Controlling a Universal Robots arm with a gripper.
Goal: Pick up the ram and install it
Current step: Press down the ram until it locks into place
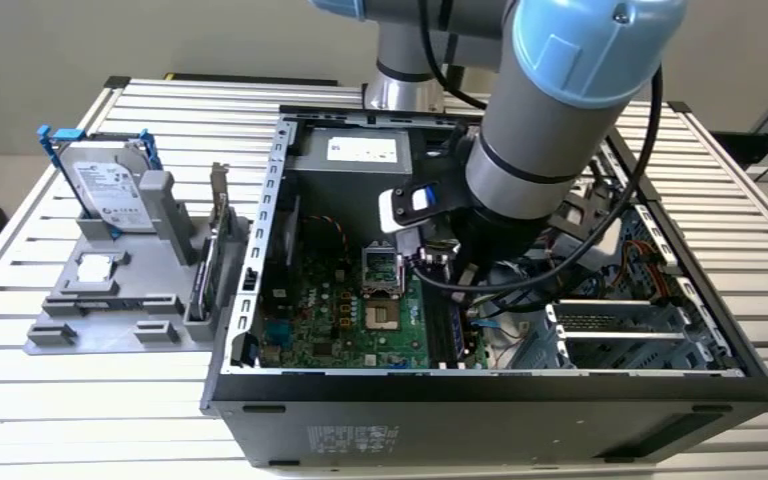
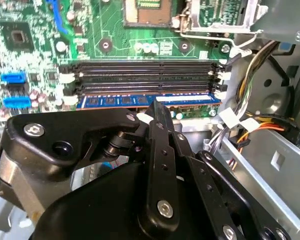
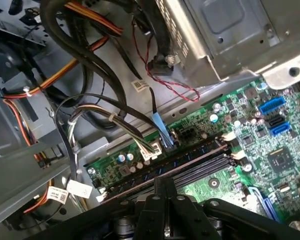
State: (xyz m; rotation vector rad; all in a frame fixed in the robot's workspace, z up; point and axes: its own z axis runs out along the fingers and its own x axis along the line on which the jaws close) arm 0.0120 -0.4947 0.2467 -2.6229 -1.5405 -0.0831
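Observation:
The ram [image 2: 120,100], a narrow stick with a blue face, stands on edge in the motherboard slot nearest the case's cable side. Three empty black slots [image 2: 145,75] run parallel beside it. In the second wrist view my gripper [image 2: 155,107] is shut, its black fingertips together and resting on the ram's top edge near mid-length. From the first wrist view, the shut gripper [image 3: 163,186] sits over the dark ram [image 3: 190,159] and slots. The arm [image 1: 544,150] reaches down into the open computer case [image 1: 491,385], over the motherboard [image 1: 344,320].
Bundled cables [image 3: 90,115] and a metal drive cage [image 1: 624,330] crowd the case beside the slots. The CPU socket [image 1: 381,270] lies on the slots' other side. At the exterior view's left, a grey fixture [image 1: 104,300] holds a silver hard drive [image 1: 111,185] and an upright card [image 1: 217,230].

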